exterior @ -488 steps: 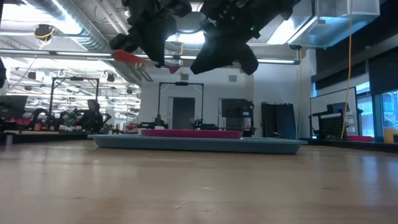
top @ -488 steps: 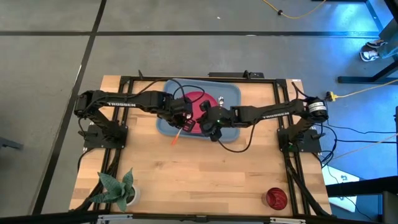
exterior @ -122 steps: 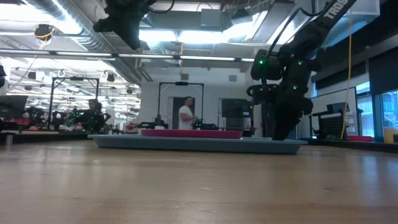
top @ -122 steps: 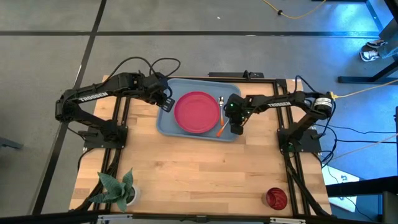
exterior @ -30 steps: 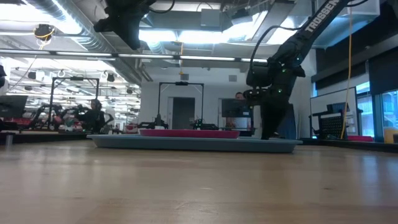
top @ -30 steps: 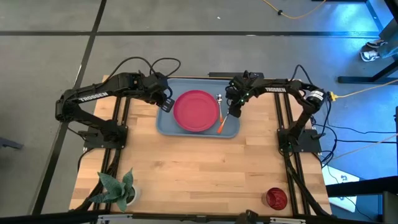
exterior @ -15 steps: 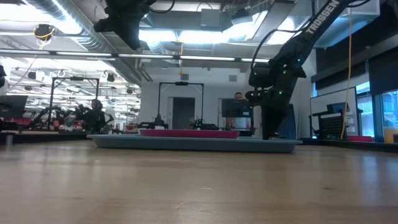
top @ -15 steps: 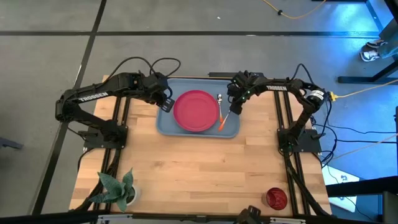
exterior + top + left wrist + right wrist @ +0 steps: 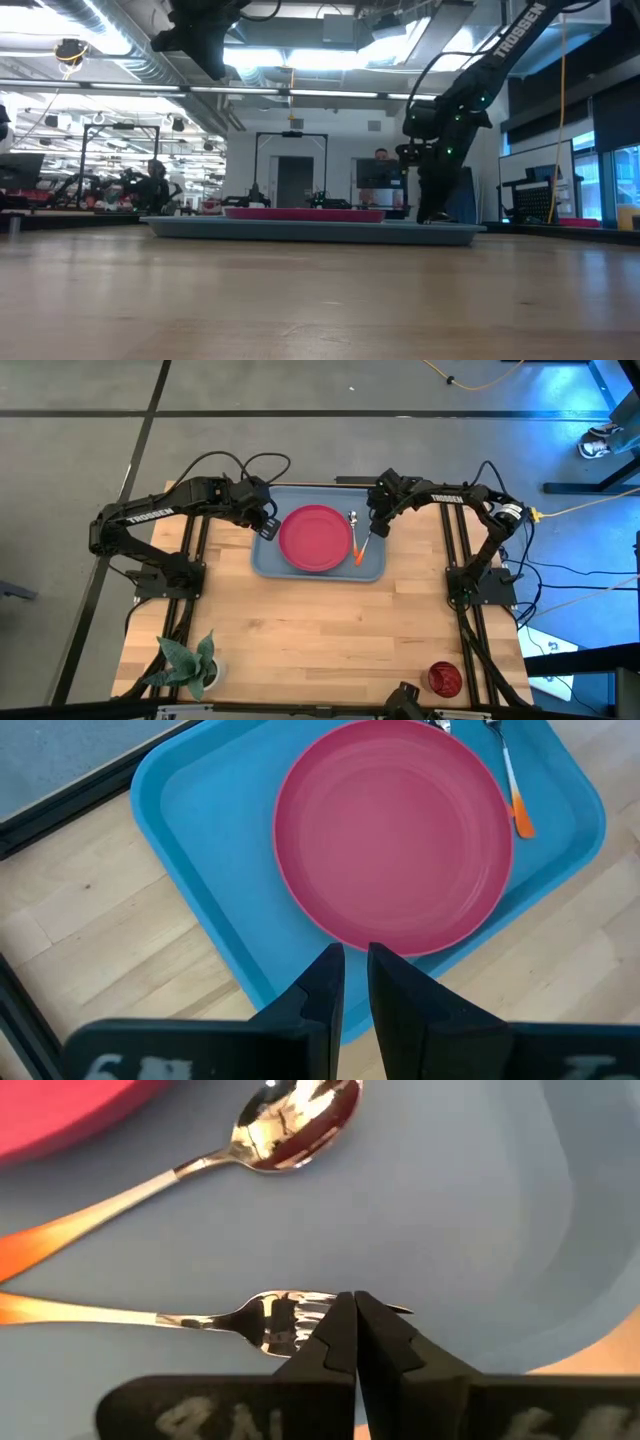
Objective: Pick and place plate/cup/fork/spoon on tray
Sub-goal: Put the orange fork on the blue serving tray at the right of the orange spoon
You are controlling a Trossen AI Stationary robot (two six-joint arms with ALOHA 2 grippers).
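Observation:
The light-blue tray (image 9: pixel 262 565) lies at the table's far middle with the pinkish-red plate (image 9: pixel 315 538) flat on it. Right of the plate, the spoon (image 9: pixel 190 1165) and the fork (image 9: pixel 180 1318) lie on the tray floor, heads toward the far edge. My right gripper (image 9: pixel 354 1315) is shut, its tips at the fork's pronged head; it also shows in the high view (image 9: pixel 371 530). My left gripper (image 9: pixel 352 955) hangs above the tray's left edge (image 9: pixel 268 528), shut but for a narrow gap, and empty. The dark-red cup (image 9: pixel 444 678) stands at the near right corner. My right gripper's shut fingertips (image 9: pixel 340 1330) come from above, pointing down, at the fork's pronged head (image 9: pixel 285 1318). The fork lies flat on the tray. The fingers hide the spot, so I cannot tell whether they press on the head or stand just over it.
A white pot with a green plant (image 9: pixel 188 665) stands at the near left corner. Bare wood (image 9: pixel 320 640) lies between the tray and the near edge. A dark shape (image 9: pixel 405 695) shows at the near edge. People show in the room beyond (image 9: pixel 378 185).
My right gripper has gone a little toward the table's far edge, staying shut and low over the tray. The fork's orange handle has slid along the tray with it, toward the far edge. The spoon and the plate have stayed in place.

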